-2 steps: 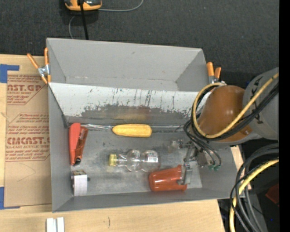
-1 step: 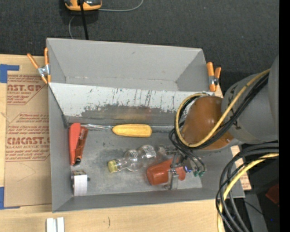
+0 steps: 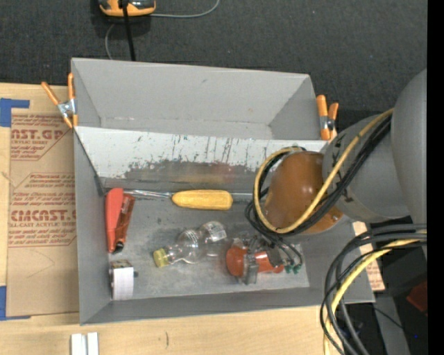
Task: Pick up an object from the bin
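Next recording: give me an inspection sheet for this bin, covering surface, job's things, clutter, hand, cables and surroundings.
Surface: grey metal bin, floor scuffed, back wall streaked with dark marks.
Job's things: red roundish thing at front right, beside the hand; whether it is held cannot be told.
Clutter: screwdriver with a yellow handle along the back wall; red tool at the left; clear bulb with a yellow cap in the middle; white roll in the front left corner.
Hand: hand low over the bin's front right, under the orange cover.
Cables: yellow and black cables loop round that cover.
Surroundings: yellow-and-black device with a cord beyond the bin.
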{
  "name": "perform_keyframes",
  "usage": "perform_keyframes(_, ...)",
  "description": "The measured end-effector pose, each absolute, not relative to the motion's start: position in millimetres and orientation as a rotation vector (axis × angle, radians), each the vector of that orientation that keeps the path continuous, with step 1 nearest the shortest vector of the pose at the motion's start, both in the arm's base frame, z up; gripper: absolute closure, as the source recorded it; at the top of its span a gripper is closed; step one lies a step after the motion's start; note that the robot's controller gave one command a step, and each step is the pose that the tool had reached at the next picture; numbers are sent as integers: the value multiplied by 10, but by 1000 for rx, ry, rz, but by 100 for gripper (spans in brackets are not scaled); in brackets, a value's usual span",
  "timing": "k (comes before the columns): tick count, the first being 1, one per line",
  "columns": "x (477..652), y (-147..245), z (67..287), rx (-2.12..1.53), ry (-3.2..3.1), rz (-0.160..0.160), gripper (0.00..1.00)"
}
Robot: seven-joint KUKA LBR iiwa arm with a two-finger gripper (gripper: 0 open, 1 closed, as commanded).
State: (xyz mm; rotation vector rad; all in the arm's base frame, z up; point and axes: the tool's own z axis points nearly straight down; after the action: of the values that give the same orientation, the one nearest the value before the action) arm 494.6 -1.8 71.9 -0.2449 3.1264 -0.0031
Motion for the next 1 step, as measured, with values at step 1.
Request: perform_keyframes(1, 4946, -18, 719, -245, 3126, -3, 100)
